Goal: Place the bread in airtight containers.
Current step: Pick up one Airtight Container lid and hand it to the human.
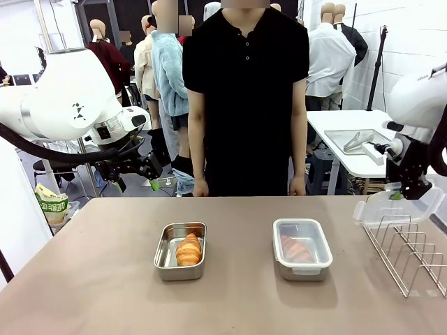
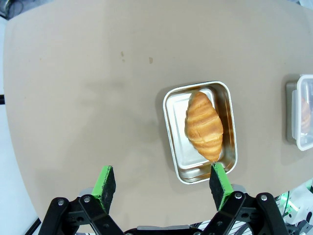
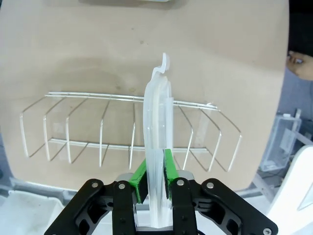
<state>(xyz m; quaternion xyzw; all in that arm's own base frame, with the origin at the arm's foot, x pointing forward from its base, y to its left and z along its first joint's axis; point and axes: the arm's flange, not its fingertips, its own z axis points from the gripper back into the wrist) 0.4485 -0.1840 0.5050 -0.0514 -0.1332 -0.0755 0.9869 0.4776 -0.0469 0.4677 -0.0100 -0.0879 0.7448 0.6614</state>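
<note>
right gripper (image 3: 155, 182): pinching the clear lid (image 3: 157, 127) edge-on over the wire rack (image 3: 98, 132), probably for the open tin (image 1: 179, 251)
left gripper (image 2: 161, 183): spread wide, nothing held
croissant (image 1: 188, 249): already inside, uncovered

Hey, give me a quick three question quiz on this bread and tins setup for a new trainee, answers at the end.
1. True or false: the left tin with a roll in it already has its lid on.
2. What is the right end effector clamped on?
A. a roll
B. a clear lid
C. the wire rack
3. Fill in: the left end effector hangs above the table with its jaws ____.

Key:
1. False. That tin is uncovered; the right tin is the covered one.
2. B. It holds the clear lid edge-up above the wire rack.
3. open
</note>
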